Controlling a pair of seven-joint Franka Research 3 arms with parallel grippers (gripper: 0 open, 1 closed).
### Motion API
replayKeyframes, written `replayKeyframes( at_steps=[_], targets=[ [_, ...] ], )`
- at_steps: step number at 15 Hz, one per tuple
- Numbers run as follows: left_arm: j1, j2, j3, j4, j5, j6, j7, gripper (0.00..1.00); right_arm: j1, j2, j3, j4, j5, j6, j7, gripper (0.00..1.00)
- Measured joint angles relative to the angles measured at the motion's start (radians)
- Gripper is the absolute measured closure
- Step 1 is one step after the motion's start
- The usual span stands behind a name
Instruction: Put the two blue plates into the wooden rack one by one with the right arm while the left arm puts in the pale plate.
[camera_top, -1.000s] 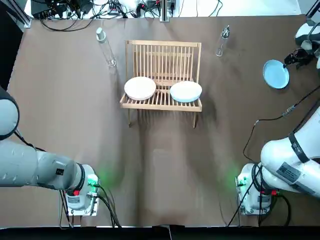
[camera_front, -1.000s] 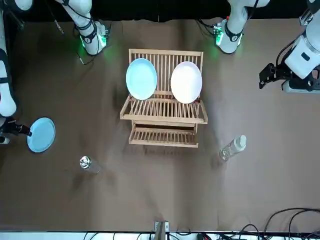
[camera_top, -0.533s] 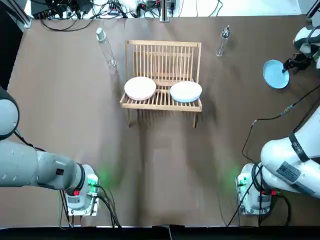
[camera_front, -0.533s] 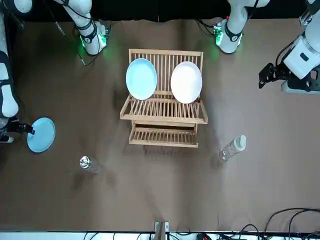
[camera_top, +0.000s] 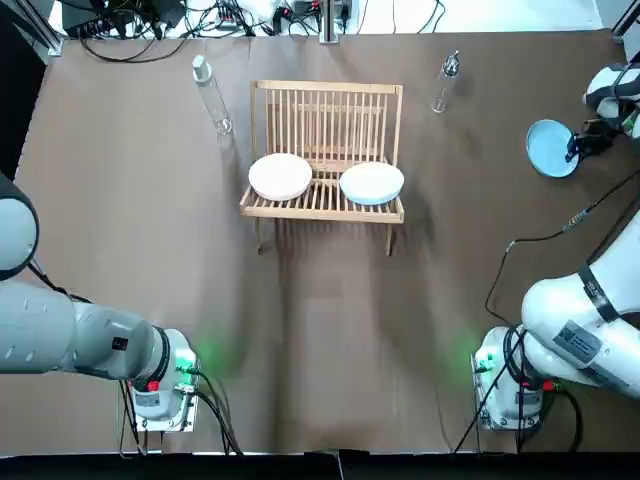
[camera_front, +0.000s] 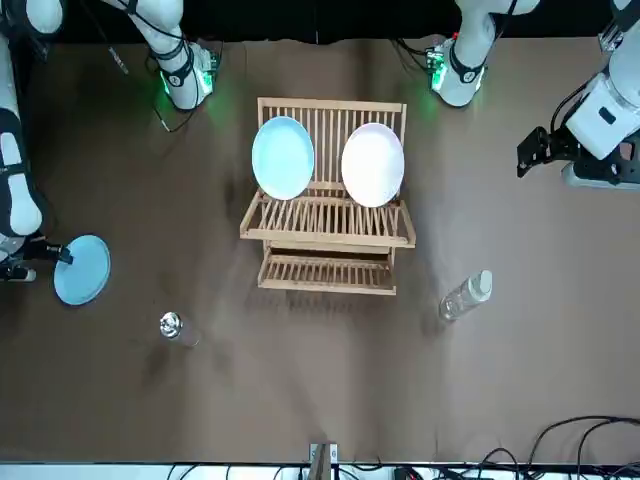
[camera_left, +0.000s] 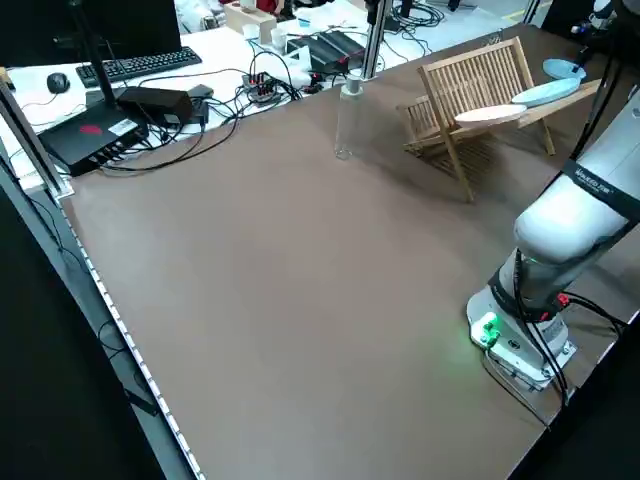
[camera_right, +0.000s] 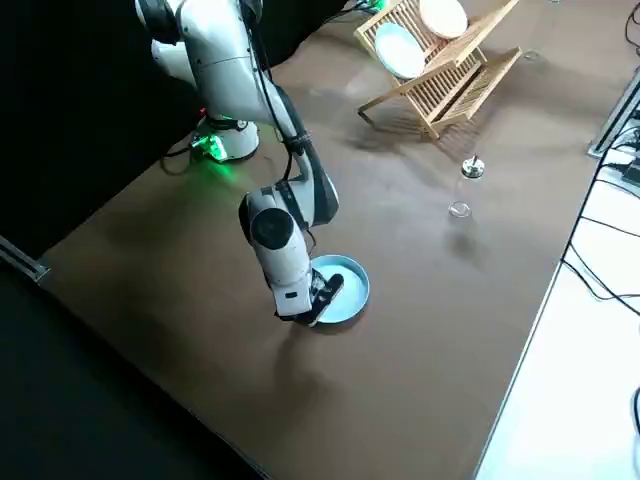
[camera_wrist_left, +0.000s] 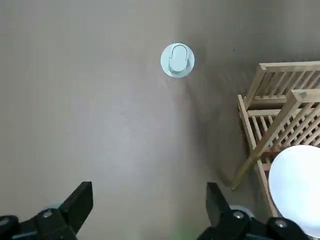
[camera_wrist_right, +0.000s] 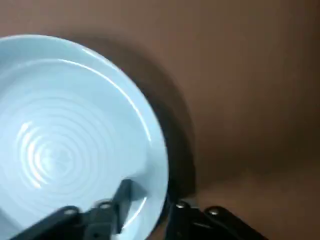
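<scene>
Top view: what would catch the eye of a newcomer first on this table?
The wooden rack in the far middle of the table stands out, with a blue plate and a pale plate propped side by side in it. A second blue plate lies flat near the robot's right edge of the table, with the right end effector at its rim.

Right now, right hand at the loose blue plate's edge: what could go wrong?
The right hand sits only at the rim of the loose plate; lifted so, it may tilt or slip.
The rack already holds a blue plate and the pale plate; the incoming one could knock them.
The small bottle near the likely path could be clipped.
Left hand idles, open.
</scene>
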Motion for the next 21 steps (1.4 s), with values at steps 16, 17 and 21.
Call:
replayKeyframes(
  at_steps=[16,17,21],
  targets=[
    [0.002,0.004,0.004,0.0,0.0,0.003,0.008,0.0,0.055,-0.042,0.055,0.091,0.073,-0.58,0.083,0.97],
    [0.002,0.005,0.004,0.0,0.0,0.003,0.008,0.0,0.069,-0.064,0.057,0.096,0.073,-0.646,0.113,0.97],
    [0.002,0.007,0.004,0.0,0.0,0.004,0.008,0.0,0.115,-0.173,0.058,0.097,0.071,-0.903,0.223,0.97]
  ],
)
